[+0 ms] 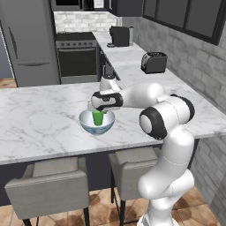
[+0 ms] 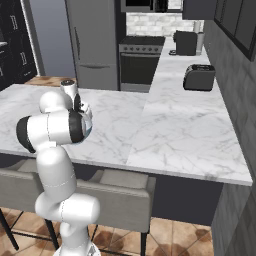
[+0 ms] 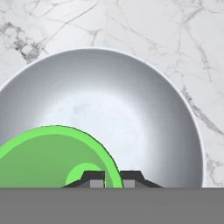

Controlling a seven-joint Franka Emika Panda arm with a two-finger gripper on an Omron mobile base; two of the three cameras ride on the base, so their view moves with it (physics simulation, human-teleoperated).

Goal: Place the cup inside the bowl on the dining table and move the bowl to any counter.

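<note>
Grey brick wall (image 1: 194, 57) with dark cabinets (image 1: 185, 15); steel fridge (image 1: 28, 39), black oven (image 1: 77, 57), toaster (image 1: 154, 62), coffee maker (image 1: 120, 35); padded chairs (image 1: 48, 185) on brown tile floor (image 1: 99, 207).

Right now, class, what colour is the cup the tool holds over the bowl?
Bright green cup, plain, no pattern; clearest in the hand view, against the bowl.

Cup (image 1: 97, 118) sits in bowl (image 1: 96, 123) on table (image 1: 39, 119), w/ chairs (image 1: 48, 187) in front, toaster (image 1: 154, 62) behind-right.

cup (image 3: 48, 157) cropped, arm hides bowl (image 2: 88, 131)
</note>
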